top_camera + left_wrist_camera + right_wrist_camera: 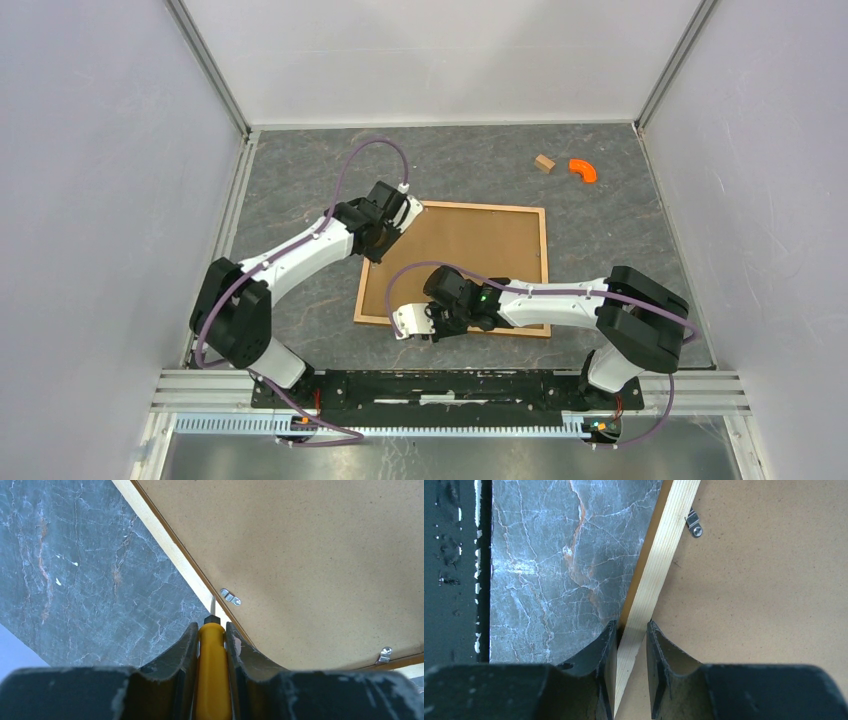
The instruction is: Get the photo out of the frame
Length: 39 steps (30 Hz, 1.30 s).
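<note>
The frame (pixel 545 270) lies face down on the grey table, and its plain brown backing board (pixel 460 260) faces up. The photo is hidden under the board. My left gripper (pixel 405 212) is at the frame's left side, shut on a yellow-handled screwdriver (pixel 212 670). The screwdriver's thin tip points at a small metal clip (pixel 230 597) on the board's edge. A second clip (pixel 384 654) sits further along. My right gripper (pixel 410 325) is at the near side. Its jaws close around the frame's pale wooden bar (pixel 664 565), one finger on each side. Another clip (pixel 693 524) shows beyond it.
A small wooden block (pixel 544 163) and an orange curved piece (pixel 583 170) lie at the far right of the table. The black base rail (pixel 454 570) runs close beside the right gripper. White walls enclose the table on three sides.
</note>
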Available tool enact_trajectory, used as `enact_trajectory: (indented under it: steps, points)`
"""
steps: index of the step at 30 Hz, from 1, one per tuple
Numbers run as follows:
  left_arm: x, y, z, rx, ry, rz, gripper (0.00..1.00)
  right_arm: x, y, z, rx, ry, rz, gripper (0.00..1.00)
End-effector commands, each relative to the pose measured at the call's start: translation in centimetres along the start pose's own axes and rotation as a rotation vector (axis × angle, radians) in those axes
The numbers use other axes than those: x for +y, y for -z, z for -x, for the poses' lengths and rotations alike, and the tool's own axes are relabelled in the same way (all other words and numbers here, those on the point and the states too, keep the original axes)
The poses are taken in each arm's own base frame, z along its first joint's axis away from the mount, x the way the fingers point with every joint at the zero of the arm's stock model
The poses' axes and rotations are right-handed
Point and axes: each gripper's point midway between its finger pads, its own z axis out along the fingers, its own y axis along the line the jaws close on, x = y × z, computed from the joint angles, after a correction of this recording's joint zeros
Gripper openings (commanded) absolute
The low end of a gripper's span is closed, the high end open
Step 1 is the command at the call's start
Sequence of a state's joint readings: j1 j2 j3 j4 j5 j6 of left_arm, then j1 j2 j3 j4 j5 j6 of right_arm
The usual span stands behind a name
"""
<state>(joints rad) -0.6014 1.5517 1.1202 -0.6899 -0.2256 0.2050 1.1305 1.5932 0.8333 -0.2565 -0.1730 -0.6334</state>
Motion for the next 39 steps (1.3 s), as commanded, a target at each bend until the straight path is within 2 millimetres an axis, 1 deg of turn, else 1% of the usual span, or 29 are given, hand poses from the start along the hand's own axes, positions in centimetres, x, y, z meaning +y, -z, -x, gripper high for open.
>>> enact_trajectory:
  steps: [1,8,17,24,27,31,39]
  points:
    - [0.1,0.8,0.6,-0.084,0.046,0.004,0.02,3.3,-0.9,-2.4,0.067,0.017,0.117,0.0]
    - [0.0,1.7,0.4,-0.108,0.145,0.012,0.02,3.0,-0.9,-2.4,0.07,0.009,0.1,0.0]
    - [0.0,1.9,0.1,-0.148,0.272,0.029,0.02,3.0,-1.0,-2.4,0.072,0.007,0.098,0.0]
    - [-0.5,1.1,0.1,-0.15,0.331,0.02,0.02,2.9,-1.0,-2.4,0.074,0.006,0.097,0.0]
    - [-0.3,0.7,0.0,-0.143,0.34,0.038,0.02,3.0,-1.0,-2.5,0.077,0.005,0.097,0.0]
    - [0.5,0.1,-0.5,-0.118,0.331,0.09,0.02,2.9,-1.0,-2.5,0.078,0.004,0.097,0.0]
    - [0.2,-0.8,-1.0,-0.09,0.318,0.089,0.02,2.9,-1.1,-2.6,0.08,0.005,0.097,0.0]
